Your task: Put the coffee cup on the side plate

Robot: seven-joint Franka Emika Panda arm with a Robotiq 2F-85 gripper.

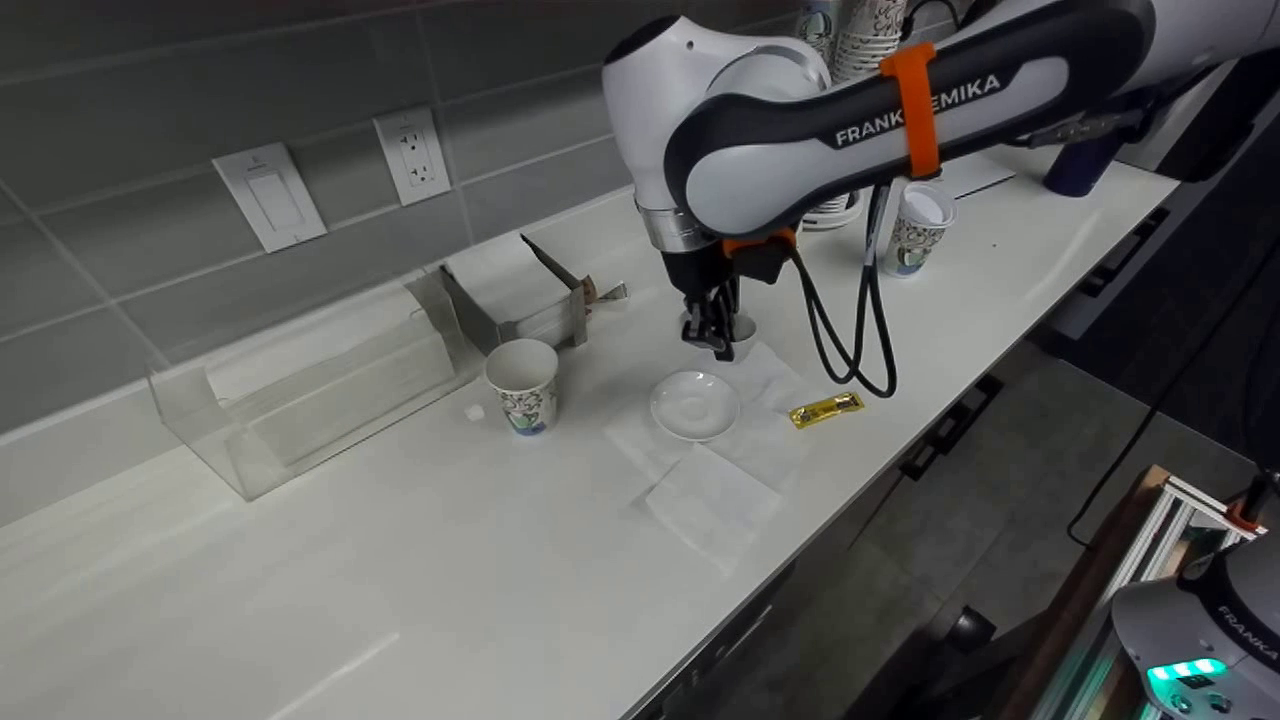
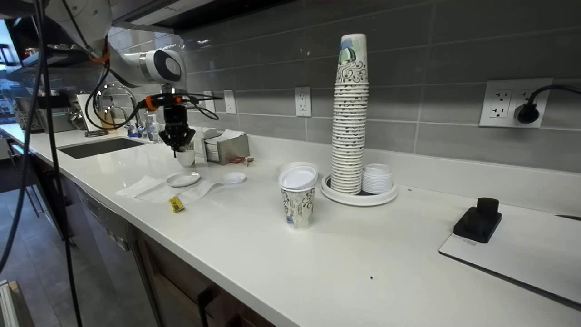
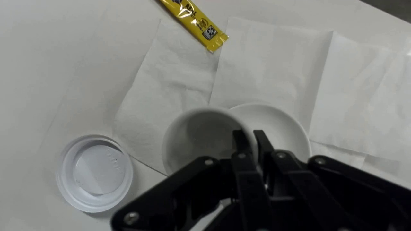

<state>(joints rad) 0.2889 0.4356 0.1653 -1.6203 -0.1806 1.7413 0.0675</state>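
Note:
The coffee cup [image 3: 196, 134] is a small plain white cup, seen from above with its opening facing the camera in the wrist view. My gripper [image 3: 248, 133] is shut on its wall, one fingertip inside and one outside. The cup also shows under the gripper [image 2: 176, 152] in an exterior view [image 2: 185, 158], where it appears raised above the counter. The side plate [image 3: 285, 131] is a flat white saucer, partly hidden behind the cup and fingers in the wrist view. It lies bare on napkins in both exterior views [image 1: 695, 405] [image 2: 183, 179].
White napkins [image 1: 715, 495] lie under and around the plate. A yellow packet [image 1: 826, 409] and a white lid-like dish [image 3: 94, 173] lie nearby. A patterned paper cup [image 1: 525, 385], a napkin holder [image 1: 520, 295] and a clear box [image 1: 320, 400] stand towards the wall.

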